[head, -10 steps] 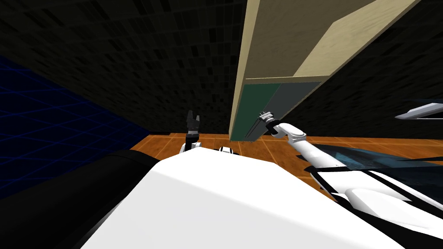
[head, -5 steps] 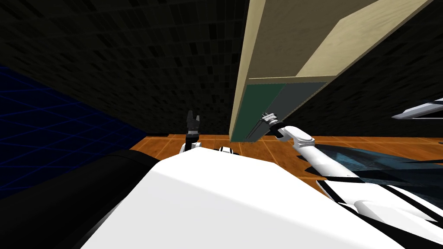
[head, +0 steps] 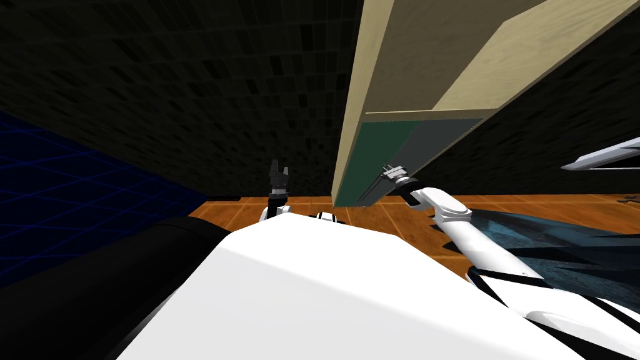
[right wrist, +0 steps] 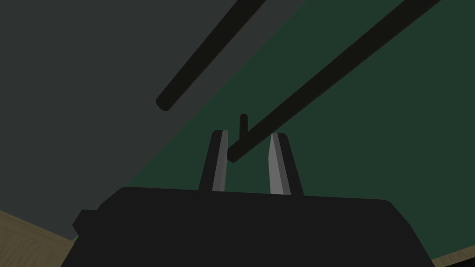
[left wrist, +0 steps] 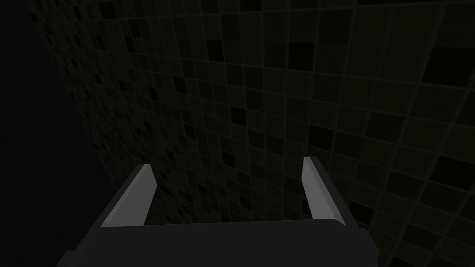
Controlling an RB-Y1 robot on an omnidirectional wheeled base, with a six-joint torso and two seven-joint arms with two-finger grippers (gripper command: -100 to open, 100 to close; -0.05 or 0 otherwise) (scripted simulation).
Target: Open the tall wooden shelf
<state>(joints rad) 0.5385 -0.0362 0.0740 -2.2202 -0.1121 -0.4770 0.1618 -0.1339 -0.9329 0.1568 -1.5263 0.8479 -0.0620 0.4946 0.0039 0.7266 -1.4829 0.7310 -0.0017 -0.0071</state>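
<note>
Green door (right wrist: 380,153), handle (right wrist: 324,80) within right gripper (right wrist: 249,134)

Head cam steep down; R wrist cam close on shared green door (right wrist: 371,139).

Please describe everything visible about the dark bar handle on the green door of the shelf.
The dark bar handle is a thin, straight, round rod, nearly black, material unclear. It runs along the green door, held off it by a short post. Its end lies between the right claw's narrowly spaced fingers, which do not grip it.
</note>
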